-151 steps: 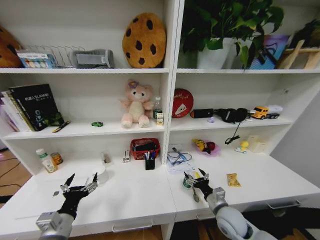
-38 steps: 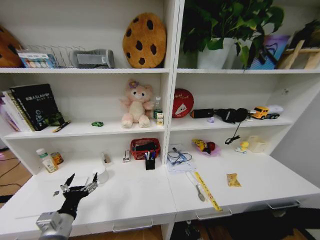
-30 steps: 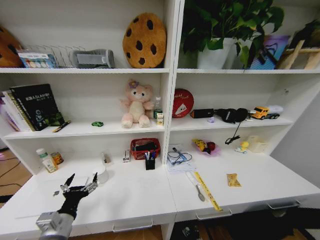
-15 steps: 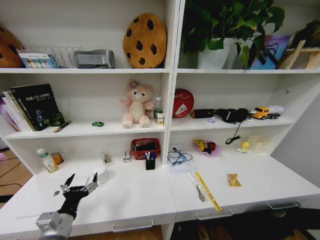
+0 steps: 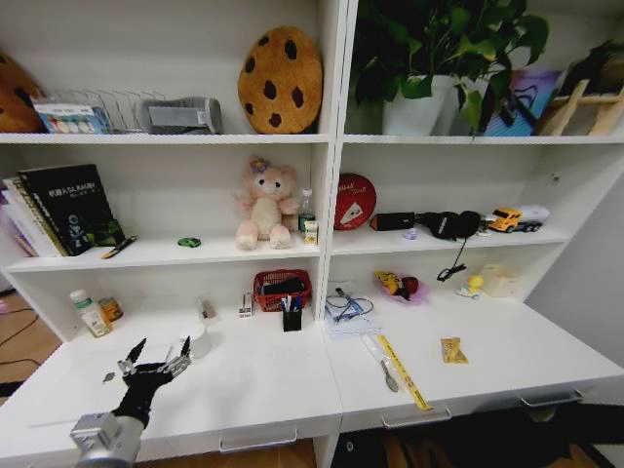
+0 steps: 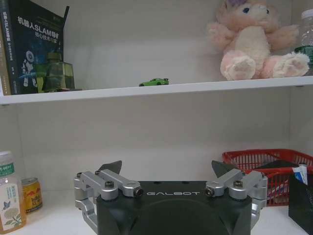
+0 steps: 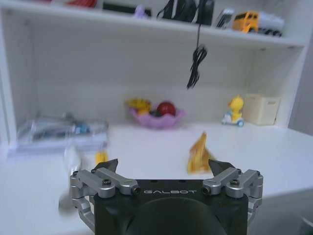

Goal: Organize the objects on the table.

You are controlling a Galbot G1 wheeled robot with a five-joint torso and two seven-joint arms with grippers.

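Snack packet [image 5: 452, 350]: small, orange-yellow, on the right of the table [image 5: 253, 380], near the front edge.
Likely light, crinkly and slippery; pinch an edge. Left gripper [image 5: 154, 357] hovers wide; right gripper [image 7: 164, 169] spread, empty.

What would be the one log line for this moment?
left hand: open, over table left | right hand: open, facing snack packet | ruler: on table

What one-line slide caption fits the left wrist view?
Open left gripper hovers high over the table before the shelf holding a green toy car and plush bear.
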